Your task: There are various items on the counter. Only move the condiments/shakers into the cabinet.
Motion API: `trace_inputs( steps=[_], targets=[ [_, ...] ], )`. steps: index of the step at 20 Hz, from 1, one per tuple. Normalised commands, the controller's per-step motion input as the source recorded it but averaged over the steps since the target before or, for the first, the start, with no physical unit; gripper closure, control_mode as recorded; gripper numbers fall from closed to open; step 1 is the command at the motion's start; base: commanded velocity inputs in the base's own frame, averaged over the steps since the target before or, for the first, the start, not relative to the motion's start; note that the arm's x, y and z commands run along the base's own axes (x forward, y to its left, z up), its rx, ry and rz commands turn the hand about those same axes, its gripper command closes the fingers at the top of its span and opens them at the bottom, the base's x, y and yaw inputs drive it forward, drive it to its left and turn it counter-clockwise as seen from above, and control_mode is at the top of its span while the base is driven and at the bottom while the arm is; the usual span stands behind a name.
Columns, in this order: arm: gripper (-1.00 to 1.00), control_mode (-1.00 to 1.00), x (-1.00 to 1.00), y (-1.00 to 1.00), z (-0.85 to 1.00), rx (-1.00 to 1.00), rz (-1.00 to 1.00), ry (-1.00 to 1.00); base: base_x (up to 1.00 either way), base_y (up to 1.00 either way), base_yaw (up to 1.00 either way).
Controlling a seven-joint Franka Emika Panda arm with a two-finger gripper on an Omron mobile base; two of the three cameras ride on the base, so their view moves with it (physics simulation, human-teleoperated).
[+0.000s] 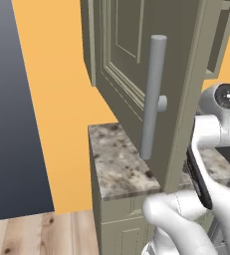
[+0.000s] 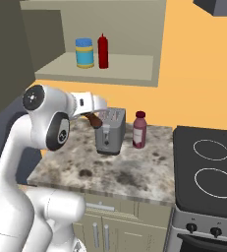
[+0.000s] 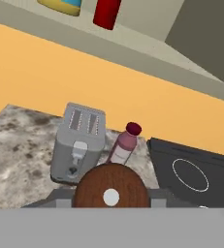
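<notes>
With jaws clamped on the small dark reddish-brown turned wooden shaker (image 3: 111,188), gripper (image 3: 111,198) sits bottom centre of hand view, shaker's round top with pale centre dot facing the camera, a grey finger tip either side. Same shaker seen as a brown stub (image 2: 92,119) left of centre in right base view, sticking out below the white forearm, lifted clear of the speckled grey-brown granite-look counter (image 2: 120,172). Held tipped well over and high, probably so it clears the counter items on the way up to the shelf.

Behind it, centre of hand view: silver two-slot toaster (image 3: 78,143), and just to its right a purple-red bottle with a rounded cap (image 3: 123,144). Both standing on the counter, near each other, touching or not hard to say. Neither a shaker, so likely left where they are. Black stovetop with white ring marks (image 3: 191,172) lower right.

Olive-grey wall cabinet (image 2: 110,74) upper centre of right base view, open, pale shelf exposed. Already on the shelf: blue-and-yellow jar (image 2: 84,53) and red squeeze bottle (image 2: 103,51), side by side, room free to their right. Panelled door with long grey cylindrical bar handle (image 1: 153,97) swung out, taking up middle of left base view, which explains the blocked sightline there.

Judged step: carrying shaker toward shelf, not yet placed. Needs lift up and forward; risk of clipping shelf lip or toaster.
</notes>
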Motion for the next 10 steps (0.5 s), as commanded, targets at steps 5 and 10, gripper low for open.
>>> trace_inputs(
  steps=[5, 10],
  targets=[
    [1.00, -1.00, -0.14, -0.66, 1.00, 0.03, 0.00, -0.01, 0.00, 0.00, 0.00],
    [1.00, -1.00, -0.01, -0.42, 0.97, 0.10, 0.00, 0.00, 0.00, 0.00, 0.00]
  ],
)
